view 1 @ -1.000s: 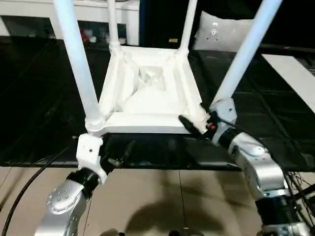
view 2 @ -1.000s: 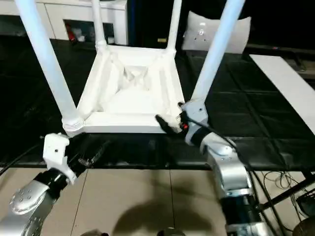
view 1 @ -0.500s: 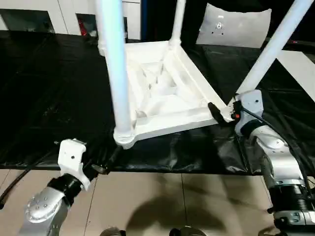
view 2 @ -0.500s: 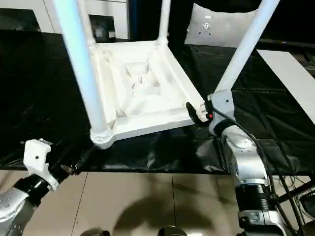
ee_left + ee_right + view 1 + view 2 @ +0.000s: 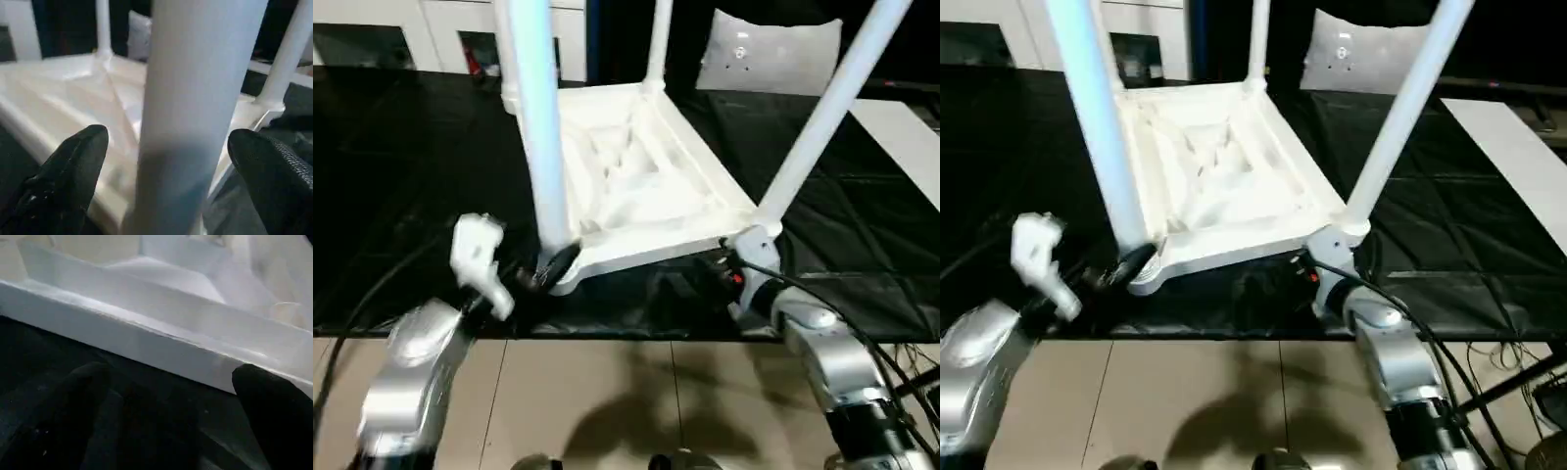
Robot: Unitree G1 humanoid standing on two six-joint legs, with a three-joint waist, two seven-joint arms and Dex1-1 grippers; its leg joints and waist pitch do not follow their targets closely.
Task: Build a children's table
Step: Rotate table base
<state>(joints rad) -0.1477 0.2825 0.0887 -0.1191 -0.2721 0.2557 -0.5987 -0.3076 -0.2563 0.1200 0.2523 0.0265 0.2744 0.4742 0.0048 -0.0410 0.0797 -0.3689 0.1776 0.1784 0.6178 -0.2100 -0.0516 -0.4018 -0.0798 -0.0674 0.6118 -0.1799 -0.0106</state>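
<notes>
My left end effector (image 5: 166,161) has its 2 black fingers (image 5: 73,166) spread wide on either side of the near-left leg (image 5: 536,137) of the children's table (image 5: 636,186), just above the corner socket; I cannot tell whether either finger touches the leg. From the head camera that end effector sits at about 8 o'clock from the tabletop's centre. My right end effector (image 5: 171,396) is spread wide too, gripping nothing, its fingers (image 5: 274,406) low in front of the table's near rim, by the near-right corner at about 4 o'clock.

The table lies upside down on the counter (image 5: 401,176), ribbed underside up, all 4 legs standing in their sockets, the near edge close to the counter's front. The counter is draped in a black sheet. Beyond it at 12 o'clock I see white cabinets (image 5: 421,29) and a pale panel (image 5: 769,54); a white strip (image 5: 906,142) lies at 2 o'clock. Tan floor (image 5: 607,401) shows below.
</notes>
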